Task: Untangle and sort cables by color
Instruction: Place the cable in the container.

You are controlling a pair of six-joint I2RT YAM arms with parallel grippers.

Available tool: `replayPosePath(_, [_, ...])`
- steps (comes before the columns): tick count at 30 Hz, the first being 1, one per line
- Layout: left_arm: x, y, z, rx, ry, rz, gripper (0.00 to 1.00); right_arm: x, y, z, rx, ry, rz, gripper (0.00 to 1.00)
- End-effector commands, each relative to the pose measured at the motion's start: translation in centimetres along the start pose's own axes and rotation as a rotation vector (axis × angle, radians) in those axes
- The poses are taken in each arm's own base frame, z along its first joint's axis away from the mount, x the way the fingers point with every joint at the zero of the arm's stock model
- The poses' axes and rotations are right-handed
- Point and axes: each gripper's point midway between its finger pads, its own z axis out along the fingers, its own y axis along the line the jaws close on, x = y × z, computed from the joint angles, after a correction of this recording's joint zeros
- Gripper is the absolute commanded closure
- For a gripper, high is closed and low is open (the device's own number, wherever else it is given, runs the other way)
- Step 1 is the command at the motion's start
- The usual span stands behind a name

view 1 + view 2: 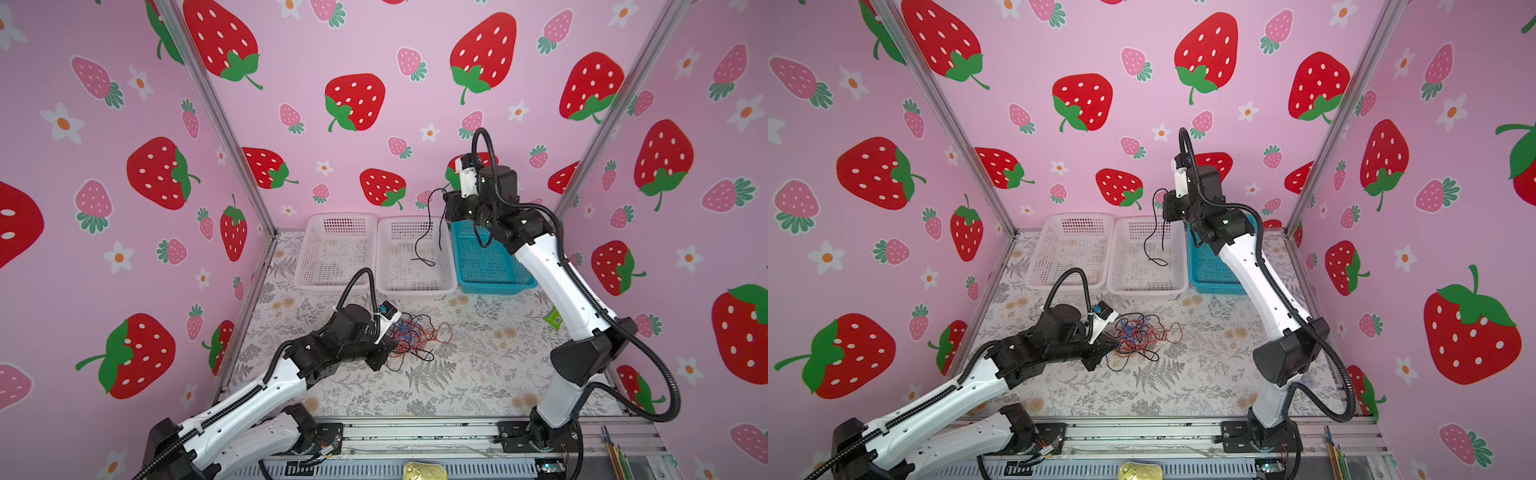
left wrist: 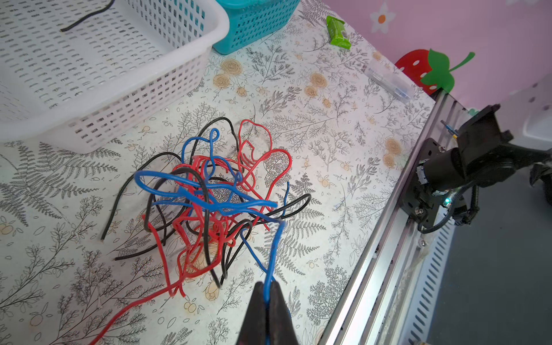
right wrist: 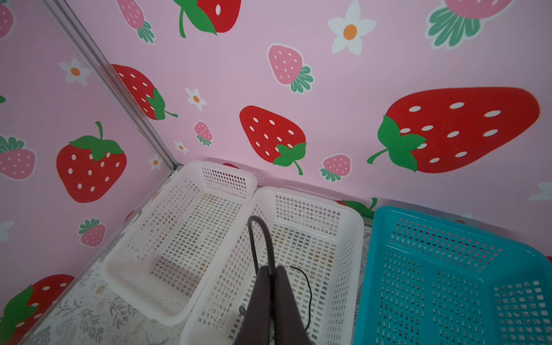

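A tangle of red, blue and black cables (image 1: pixel 415 336) (image 1: pixel 1142 337) (image 2: pixel 215 203) lies on the floral table, in front of the baskets. At the tangle's near-left edge my left gripper (image 2: pixel 268 287) (image 1: pixel 388 347) is shut on a blue cable (image 2: pixel 274 254) that runs back into the pile. My right gripper (image 3: pixel 271 270) (image 1: pixel 446 203) is raised above the middle white basket (image 1: pixel 415 291) (image 3: pixel 307 193) and shut on a black cable (image 3: pixel 270 251). That cable hangs down in a loop, and its lower end rests on the basket floor.
At the back wall a second white basket (image 1: pixel 328 286) stands left of the middle one and a teal basket (image 1: pixel 494 287) (image 3: pixel 418 210) right of it. A green packet (image 1: pixel 552 318) (image 2: pixel 337 31) lies at the right. A metal rail (image 1: pixel 415 432) edges the front.
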Motion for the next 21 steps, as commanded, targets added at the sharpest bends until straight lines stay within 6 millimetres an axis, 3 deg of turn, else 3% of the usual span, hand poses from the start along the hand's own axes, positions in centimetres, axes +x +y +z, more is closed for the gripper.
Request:
replayPosePath(1, [0.2,0.0,0.0,-0.008,0.005,0.015,1.0,0.6,-0.2,1.4,-0.011,-0.007,0.016,1.0])
replayPosePath(10, [-0.6,-0.3,-0.4,-0.007,-0.015,-0.001,1.0,3.6,-0.7,4.0,-0.002,0.048,0.024,1.0])
replayPosePath(21, [-0.7,-0.1,-0.5,-0.017,-0.024,0.004,1.0,6.6,-0.9,5.7,-0.007,0.1,0.036,1.0])
